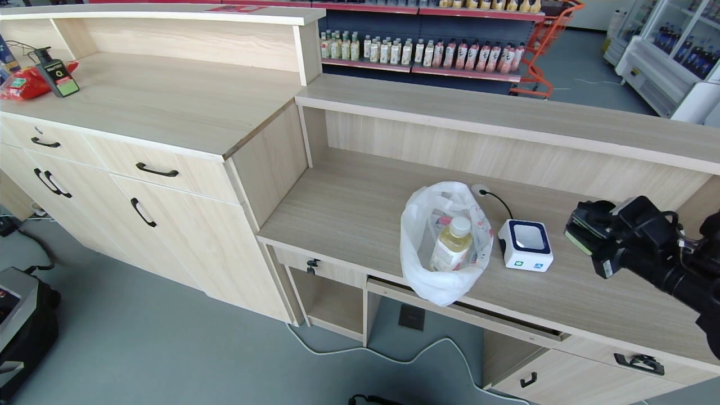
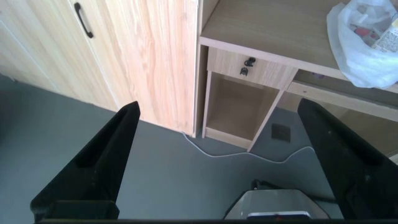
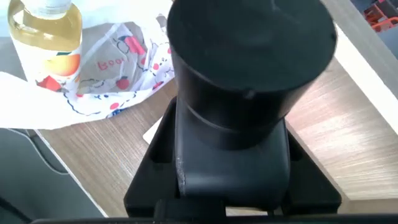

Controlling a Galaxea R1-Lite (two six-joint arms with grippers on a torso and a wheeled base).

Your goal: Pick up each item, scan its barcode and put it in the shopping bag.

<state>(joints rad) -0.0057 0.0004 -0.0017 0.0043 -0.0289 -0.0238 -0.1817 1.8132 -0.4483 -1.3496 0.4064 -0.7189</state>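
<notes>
The right gripper, clamping a black cylindrical can near the white square scanner, may present its barcode turned away. The left gripper gapes wide.

Looks to be a small grocery shop, seen from the till side. Shown by the long wooden checkout counter, with a white barcode scanner cabled on its lower level just beside a white plastic shopping bag holding a drink bottle, and by a dark handheld terminal on the higher level. Backed up beyond the counter by red-edged shelves lined with rows of bottled drinks, an orange shopping trolley at the shelf end, and glass-fronted chillers stocked with more bottles.
</notes>
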